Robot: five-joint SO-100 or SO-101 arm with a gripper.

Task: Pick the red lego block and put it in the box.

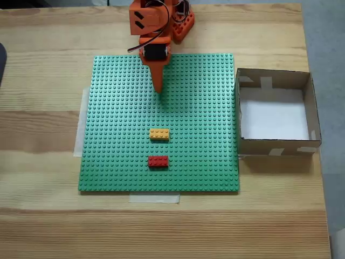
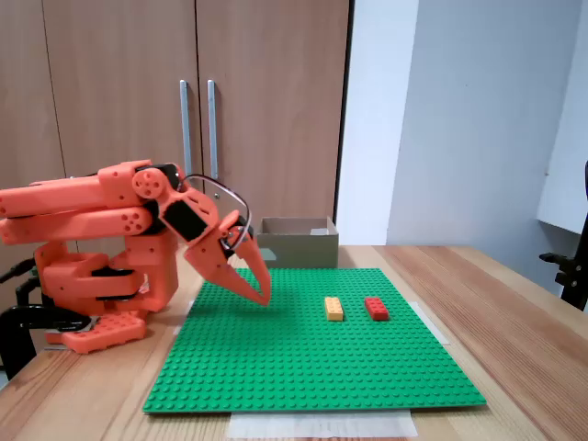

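- In the top-down fixed view, the gripper (image 1: 159,89) points down at the upper centre of the green baseplate (image 1: 118,135), its fingers pressed together and holding nothing. The red lego block (image 1: 158,161) sits lower centre, studded onto the plate, just below the yellow-orange brick (image 1: 159,134). The box (image 1: 314,116) rests on the counter (image 1: 43,216) at the right, against the plate's edge, within easy reach.
- In the side fixed view, the gripper (image 2: 260,295) hovers left of centre, well apart from the red lego block (image 2: 376,308) at centre right; the box (image 2: 296,250) stands behind.
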